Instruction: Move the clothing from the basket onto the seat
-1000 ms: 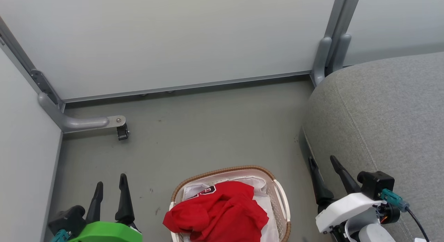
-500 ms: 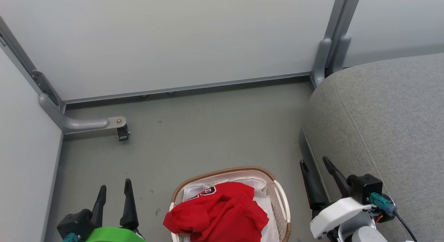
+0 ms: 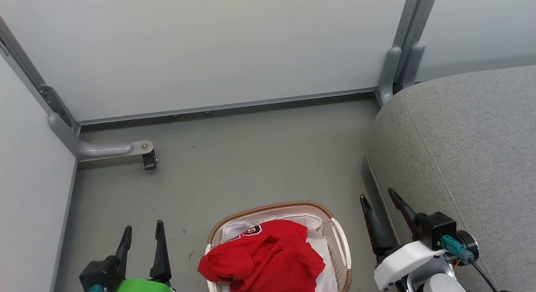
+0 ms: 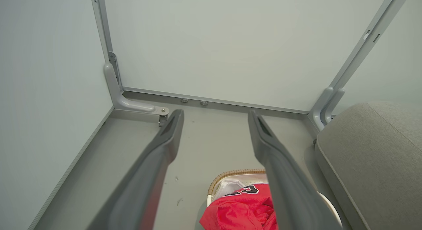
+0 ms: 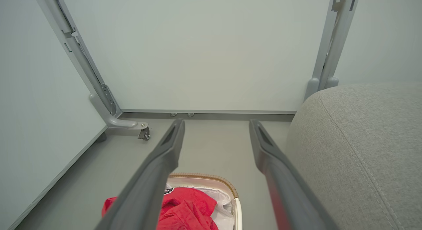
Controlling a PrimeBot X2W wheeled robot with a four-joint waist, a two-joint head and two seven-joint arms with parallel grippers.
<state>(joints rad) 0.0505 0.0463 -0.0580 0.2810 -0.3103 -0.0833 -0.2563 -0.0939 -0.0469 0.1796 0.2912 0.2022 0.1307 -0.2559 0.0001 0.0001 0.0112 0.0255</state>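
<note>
Directly ahead of the robot, at the bottom middle of the head view, the basket (image 3: 268,207) stood on the grey floor (image 3: 251,158), its near part cut off by the lower edge of that view. The clothing (image 3: 261,258) lay bunched inside it, a heap of red fabric that rose above the brown woven rim and spilled over the basket's left edge. A patch of white and dark lettering (image 3: 250,230) showed on the heap's far side, and a thin white liner (image 3: 315,223) peeked out behind and to the right of the red fabric. All the clothing that could be seen was in the basket.

The seat (image 3: 469,149), a large grey cushion with a stitched seam, took up the right side, near the basket but apart from it.

The left gripper (image 3: 143,226) stood at the lower left, beside the basket and clear of it, its two dark fingers spread wide with nothing between them. The right gripper (image 3: 377,194) stood at the lower right, between the basket and the seat's front edge, likewise wide open and empty. Whether its outer finger touched the cushion could not be told.

Pale wall panels (image 3: 209,49) closed off the far side, and a grey metal foot with a small caster (image 3: 148,160) sat in the far left corner.
</note>
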